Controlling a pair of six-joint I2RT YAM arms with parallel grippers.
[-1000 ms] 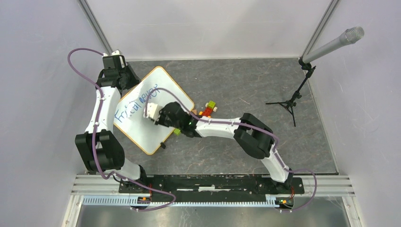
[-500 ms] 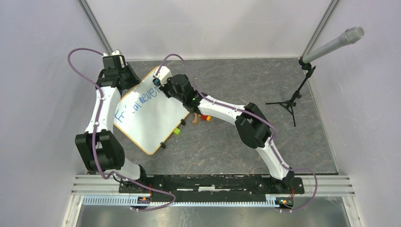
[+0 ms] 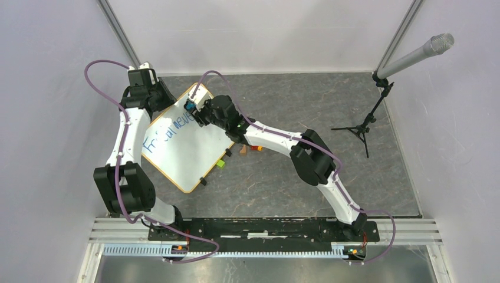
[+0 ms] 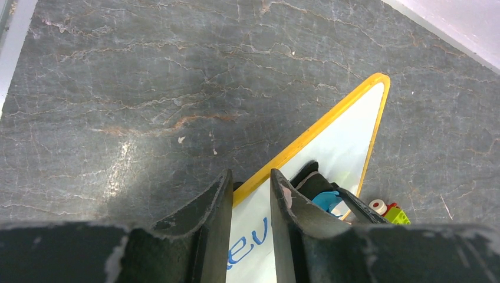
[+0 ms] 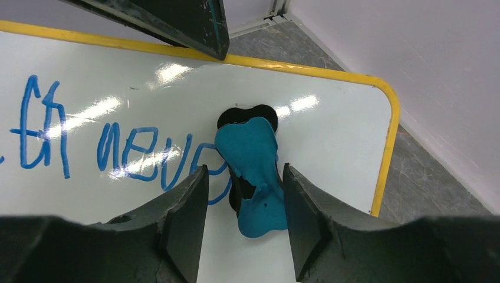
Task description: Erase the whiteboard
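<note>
The whiteboard (image 3: 183, 154) lies tilted on the dark table, yellow-rimmed, with blue handwriting (image 3: 167, 131) across it. My right gripper (image 3: 196, 109) hovers over its far corner. In the right wrist view that gripper (image 5: 244, 171) is open. A blue eraser (image 5: 252, 162) with black felt lies on the board (image 5: 330, 135) between the jaws, with a gap on its left side. My left gripper (image 4: 250, 174) sits at the board's far-left edge, jaws close together astride the yellow rim (image 4: 306, 138). It also shows in the top view (image 3: 163, 101).
Small coloured blocks (image 3: 255, 145) and a green one (image 3: 220, 163) lie just right of the board. They also appear in the left wrist view (image 4: 394, 212). A microphone stand (image 3: 364, 127) occupies the far right. Grey walls close in behind and at both sides.
My right gripper swept from the board's middle up to its far corner with the eraser, then spread its jaws off it. The left arm stayed put.
</note>
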